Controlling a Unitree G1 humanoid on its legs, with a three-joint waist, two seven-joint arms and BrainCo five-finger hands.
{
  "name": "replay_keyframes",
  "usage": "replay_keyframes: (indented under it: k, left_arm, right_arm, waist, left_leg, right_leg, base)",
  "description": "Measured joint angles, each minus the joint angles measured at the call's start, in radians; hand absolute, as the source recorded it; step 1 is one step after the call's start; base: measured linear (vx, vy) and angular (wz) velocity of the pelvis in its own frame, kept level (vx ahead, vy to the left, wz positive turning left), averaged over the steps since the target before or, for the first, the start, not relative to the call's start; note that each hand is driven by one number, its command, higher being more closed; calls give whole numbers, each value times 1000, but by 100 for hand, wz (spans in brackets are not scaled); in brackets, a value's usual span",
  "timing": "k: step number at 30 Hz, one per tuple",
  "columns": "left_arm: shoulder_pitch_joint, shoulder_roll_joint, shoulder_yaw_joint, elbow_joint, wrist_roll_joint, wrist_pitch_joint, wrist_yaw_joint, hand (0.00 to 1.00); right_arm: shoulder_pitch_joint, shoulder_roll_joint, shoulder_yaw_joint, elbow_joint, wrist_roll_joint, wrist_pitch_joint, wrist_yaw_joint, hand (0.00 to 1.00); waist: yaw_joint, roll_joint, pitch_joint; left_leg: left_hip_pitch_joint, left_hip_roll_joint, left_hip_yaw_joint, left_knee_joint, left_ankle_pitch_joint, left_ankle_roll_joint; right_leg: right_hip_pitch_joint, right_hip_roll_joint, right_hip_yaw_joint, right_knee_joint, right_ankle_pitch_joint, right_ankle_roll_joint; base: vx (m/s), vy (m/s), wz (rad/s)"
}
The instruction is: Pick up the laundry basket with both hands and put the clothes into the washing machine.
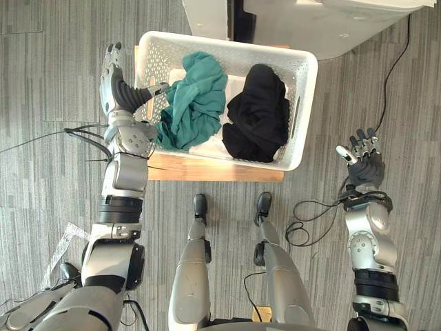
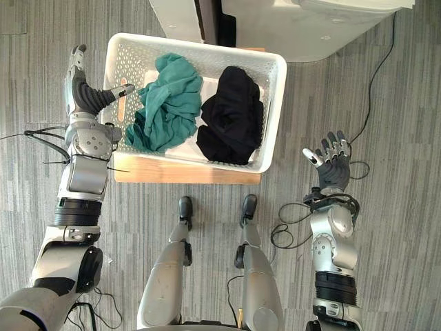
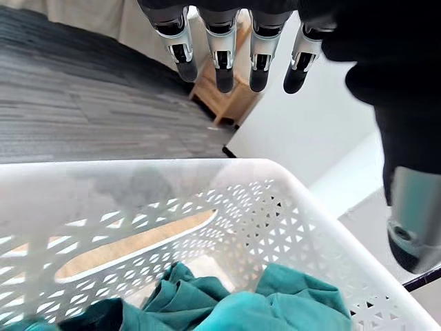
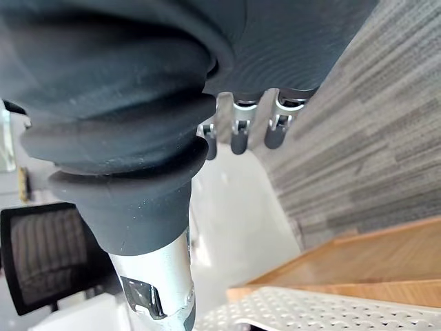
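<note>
The left hand (image 1: 112,77) stands at the 9 o'clock side of the laundry basket (image 1: 308,89), just outside its short wall. Its fingers (image 3: 222,58) are straight and released, pointing toward 12 o'clock. The thumb reaches across toward the rim, possibly resting on it, though contact is hard to judge from above. The hand grips nothing.

The white perforated basket sits on a low wooden bench (image 1: 207,169), its long sides running from 9 to 3 o'clock and slightly skewed. Inside, a crumpled teal garment (image 1: 195,101) fills the 9 o'clock half. A bunched black garment (image 1: 257,114) fills the 3 o'clock half, and the two lie just beside each other. A strip of the basket's white floor shows beneath them along the 6 o'clock wall.

The white washing machine (image 1: 310,24) stands on the floor at 12 to 1 o'clock of the basket, near its far rim.

The right hand (image 1: 364,164) hangs over the grey floor (image 1: 55,83) at about 4 o'clock of the basket, well apart from it. Its palm is turned down and its fingers are loosely spread and released, holding nothing.
</note>
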Motion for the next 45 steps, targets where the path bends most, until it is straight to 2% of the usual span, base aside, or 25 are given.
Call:
replay_keyframes:
  k: [1,2,4,7,9,10,15,18,20,28,31,37,42,45]
  left_arm:
    - [3,0,0,0,-22,0,-10,0]
    - [3,0,0,3,-156,-2,-28,0]
    - [3,0,0,3,-167,-2,-39,0]
    - [1,1,-1,17,-168,-4,-39,0]
    - [-16,4,-5,97,-173,-5,-51,0]
    - [-48,32,-21,137,-155,-43,-71,0]
    - [-88,51,-42,192,-140,-72,-82,0]
    - [-125,74,-56,252,-66,-100,-85,0]
    - [-140,85,-58,280,-54,-112,-85,0]
    - [-162,95,-63,306,-56,-115,-84,0]
    - [-168,98,-61,304,-56,-114,-72,0]
    - [-168,97,-26,294,-73,-104,11,0]
    - [-166,77,60,250,-264,-90,48,0]
    - [-156,67,106,236,-313,-88,63,0]
  right_arm:
    - [0,0,-1,0,0,4,0,0]
    - [0,0,-2,1,0,10,1,0]
    - [0,0,-5,1,0,12,1,0]
    - [0,-1,-12,2,0,21,1,0]
    - [-3,-2,-11,2,0,24,5,0]
    - [-13,-5,-12,2,1,24,6,0]
    - [-34,-7,-11,3,1,24,7,0]
    - [-61,-18,-11,3,1,24,7,0]
    - [-69,-25,-11,3,1,21,7,0]
    - [-76,-35,-4,2,-15,21,9,0]
    - [-76,-41,14,1,-38,14,10,0]
    - [-73,-38,15,1,-39,-13,7,0]
    - [-56,-31,16,1,-70,-11,10,0]
    - [-53,-31,29,2,-78,5,11,0]
  waist:
    - [0,0,0]
    - [-9,0,0]
    - [-12,0,0]
    - [-11,0,0]
    - [-12,-1,1]
    - [-12,-3,15]
    - [-12,-3,20]
    - [-13,-4,20]
    - [-13,-4,20]
    - [-15,-5,21]
    - [-19,-7,22]
    - [-44,-15,26]
    - [-52,-15,26]
    - [-54,-16,26]
  left_leg:
    - [0,0,0,0,0,0]
    - [0,1,1,0,0,0]
    - [0,3,3,0,0,0]
    - [0,7,3,-1,0,0]
    - [-1,9,5,-1,-1,-1]
    - [-11,11,6,0,0,-1]
    - [-14,11,6,0,-1,-1]
    - [-23,12,11,1,-1,-1]
    - [-24,12,13,1,0,-1]
    - [-25,12,19,1,0,-1]
    - [-26,12,19,0,0,-1]
    - [-31,11,19,1,0,-1]
    - [-31,16,22,1,0,-1]
    - [-31,16,22,1,0,-1]
  right_leg:
    - [0,0,0,0,0,0]
    - [1,0,-1,0,0,0]
    - [1,1,0,0,0,0]
    - [1,3,0,0,0,0]
    - [-1,4,0,0,0,0]
    - [-10,3,0,0,0,0]
    - [-13,2,-1,1,-1,1]
    - [-33,2,5,18,-5,7]
    - [-35,1,6,19,-5,7]
    - [-44,0,11,30,-6,9]
    - [-45,1,11,29,-6,9]
    - [-51,0,10,29,-6,9]
    - [-52,4,9,29,-6,8]
    - [-52,4,8,29,-6,8]
  base:
    - [0,0,0]
    - [0,0,0]
    - [0,0,0]
    - [0,0,0]
    - [0,0,0]
    - [0,0,0]
    - [0,0,0]
    - [-12,0,-5]
    - [-15,-2,-2]
    - [-4,-1,-1]
    - [0,0,0]
    - [-1,0,-1]
    - [-2,-2,-3]
    - [0,0,0]
